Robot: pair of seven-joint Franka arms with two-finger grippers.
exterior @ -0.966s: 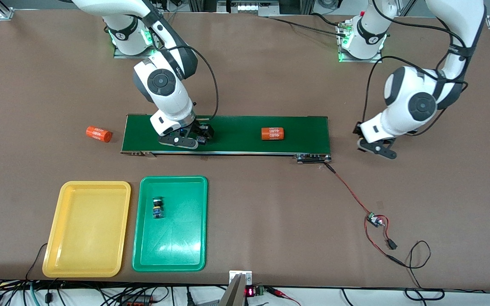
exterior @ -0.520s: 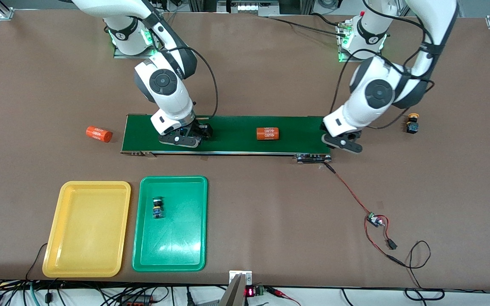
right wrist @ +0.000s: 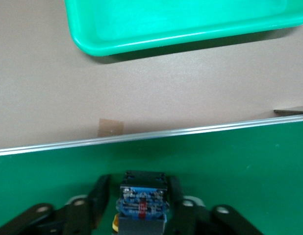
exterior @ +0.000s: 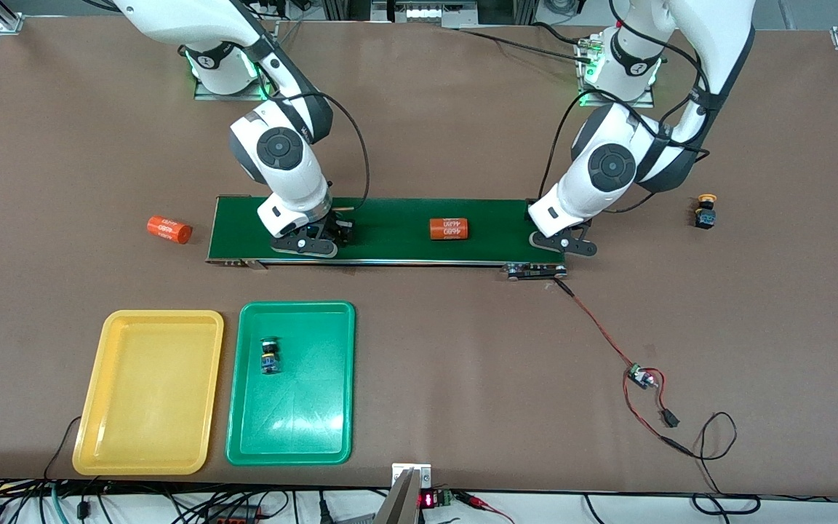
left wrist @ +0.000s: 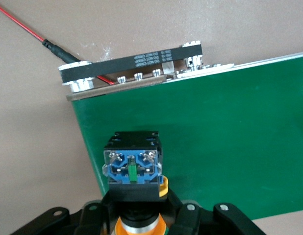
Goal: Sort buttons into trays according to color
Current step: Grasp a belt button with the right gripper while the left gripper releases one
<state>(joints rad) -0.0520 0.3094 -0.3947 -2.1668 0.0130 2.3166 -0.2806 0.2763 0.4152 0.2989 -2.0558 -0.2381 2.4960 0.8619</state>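
On the conveyor belt [exterior: 390, 218], my right gripper [exterior: 335, 233] [right wrist: 141, 196] is closing on a black-and-blue button [right wrist: 141, 198] that rests on the belt; its cap is hidden. My left gripper [exterior: 568, 244] [left wrist: 134, 196] hangs over the belt's end nearest the left arm, shut on another button [left wrist: 132, 164] with a yellow rim under its body. A third button [exterior: 269, 356] lies in the green tray [exterior: 302, 407] [right wrist: 181, 19]. The yellow tray [exterior: 148, 391] beside it holds nothing. A yellow-capped button [exterior: 705, 211] stands on the table toward the left arm's end.
One orange cylinder [exterior: 449, 228] lies mid-belt and another [exterior: 169, 229] lies on the table off the belt's end nearest the right arm. A red and black wire with a small board [exterior: 641, 375] runs from the belt's motor end toward the front camera.
The left arm swung in over the belt's end with its button, uncovering the yellow-capped button on the table. The right gripper's fingers closed in on their button. The mid-belt cylinder drifted toward the right arm's end.
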